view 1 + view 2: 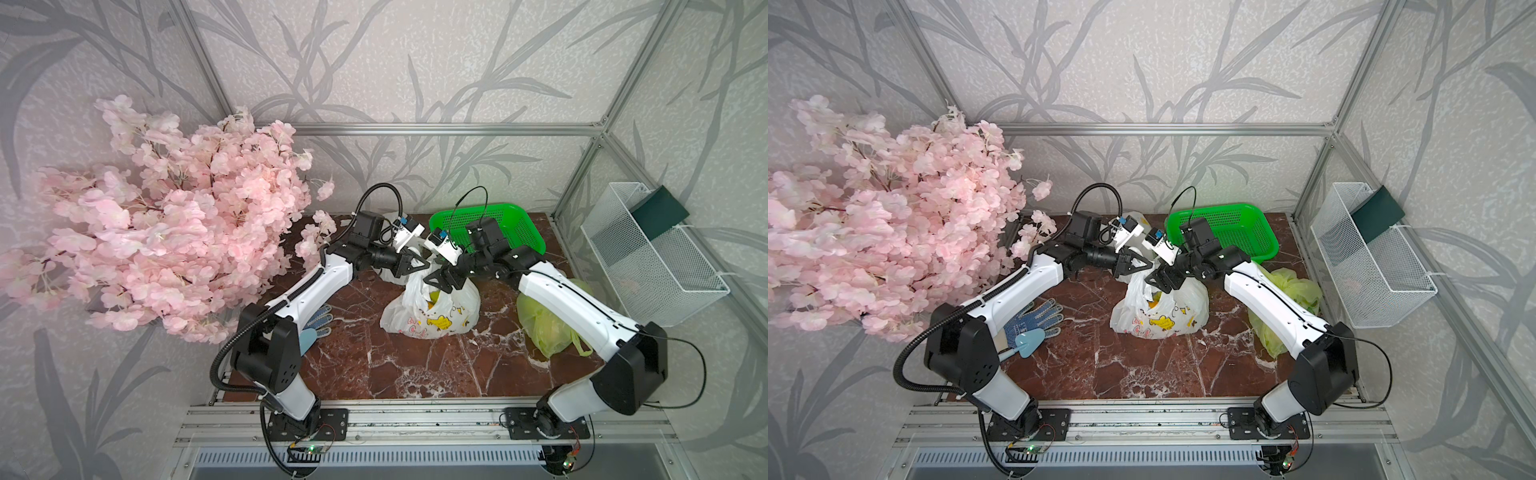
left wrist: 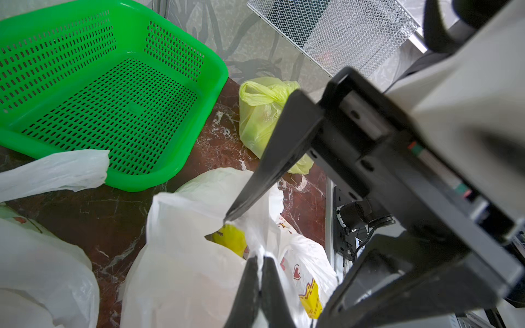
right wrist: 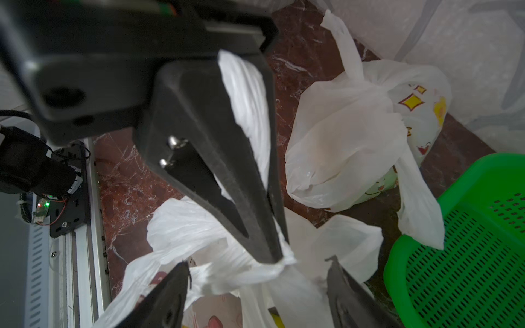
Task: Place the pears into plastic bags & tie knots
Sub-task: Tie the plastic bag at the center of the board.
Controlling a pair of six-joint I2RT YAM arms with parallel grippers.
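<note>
The left gripper (image 2: pixel 260 262) is clamped tight on a handle of the white cartoon-print bag (image 2: pixel 181 269) (a yellow-green pear (image 2: pixel 231 237) peeks out); the right gripper (image 3: pixel 257 262) stands spread wide, holding nothing.

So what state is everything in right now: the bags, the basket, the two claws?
Middle white bag: untied, mouth open.
Pear: inside that bag.
Yellow-green bag: knotted shut.
Far white bag: knotted shut.
Green basket: empty.
Left claw: shut on the middle bag's plastic.
Right claw: open, holding nothing.
</note>
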